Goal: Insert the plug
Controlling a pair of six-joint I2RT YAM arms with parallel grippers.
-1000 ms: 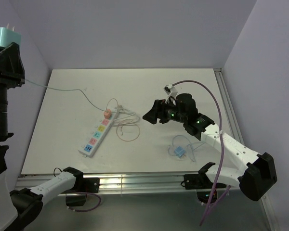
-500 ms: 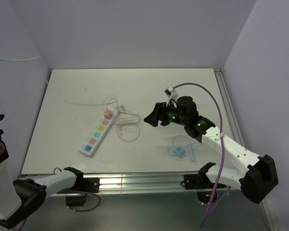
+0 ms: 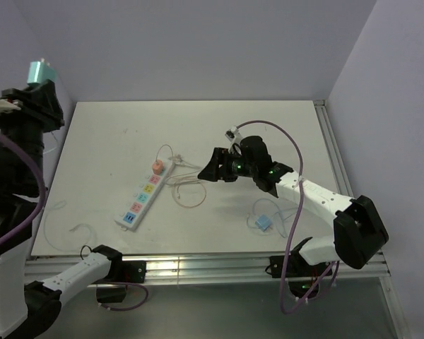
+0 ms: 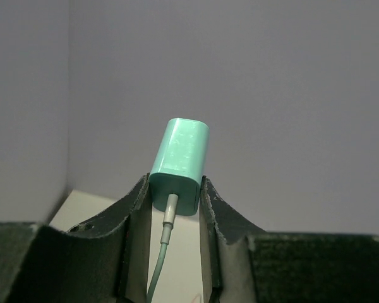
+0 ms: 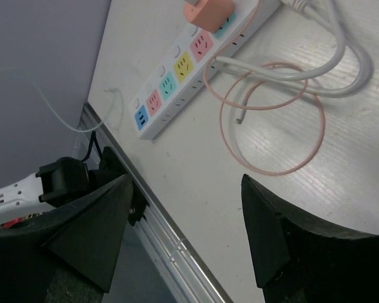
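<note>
The left gripper (image 4: 174,189) clamps the mint-green plug (image 4: 180,158) at its cable end, held high off the far-left corner of the table (image 3: 268,123) and well apart from the power strip (image 3: 144,196) it must reach (its prongs point up). The right gripper (image 5: 186,183) hovers near the strip, jaws spread wide and empty, seemingly placed to steady it. An orange adapter (image 5: 207,11) occupies a socket at the strip's far end. A pink cable loop (image 5: 271,126) lies just beside the strip, and a blue charger (image 3: 263,222) sits nearer the arms.

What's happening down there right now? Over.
Left fingers shut on teal plug, held high. Right fingers open, empty. Power strip unobstructed; orange plug fills one socket.
</note>
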